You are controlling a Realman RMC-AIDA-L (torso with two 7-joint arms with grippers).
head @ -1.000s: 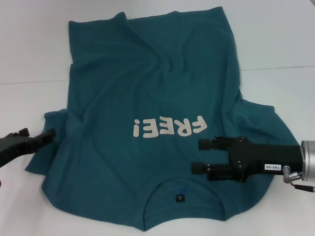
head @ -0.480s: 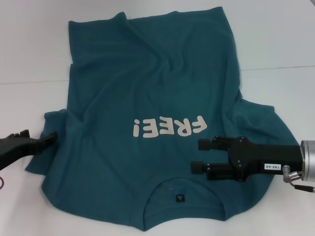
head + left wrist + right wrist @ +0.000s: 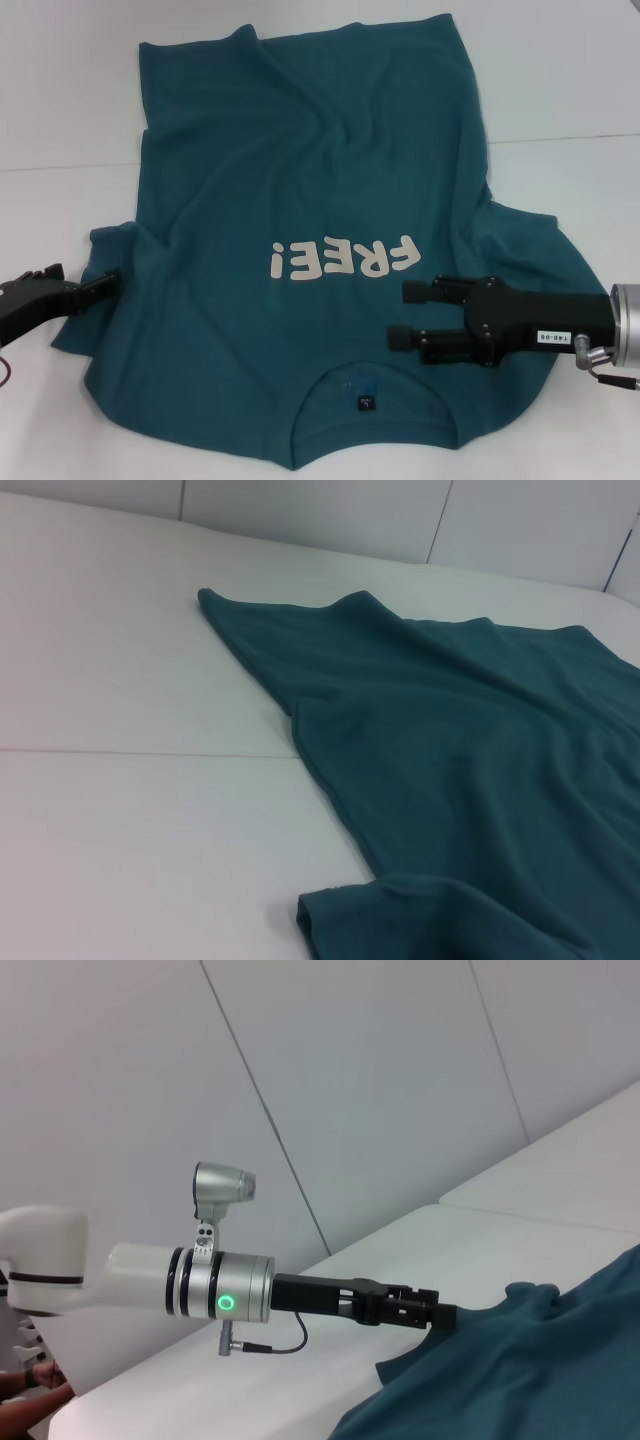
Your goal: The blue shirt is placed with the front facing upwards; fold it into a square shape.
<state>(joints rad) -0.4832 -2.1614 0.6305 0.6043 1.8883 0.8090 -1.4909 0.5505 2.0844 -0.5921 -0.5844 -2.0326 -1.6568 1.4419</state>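
The blue shirt [image 3: 300, 180] lies spread on the white table, front up, with its cream "FREE!" print [image 3: 340, 260] reading upside down from the head view. The collar and small dark label [image 3: 365, 402] are at the near edge. My left gripper [image 3: 108, 282] is low at the tip of the shirt's left sleeve; the right wrist view shows that same left gripper [image 3: 440, 1314] against the sleeve edge. My right gripper [image 3: 398, 316] is open, held level above the shirt's right shoulder area, with nothing between its fingers. The left wrist view shows the shirt [image 3: 480, 730] with its far hem and wrinkled side.
The white table [image 3: 560, 80] extends beyond the shirt on the left, right and far sides, with a seam line [image 3: 570, 136] across it. Pale wall panels [image 3: 350, 1080] stand behind the left arm.
My left gripper has slid slightly nearer and inward along the left sleeve edge. The right gripper and the shirt have hardly moved.
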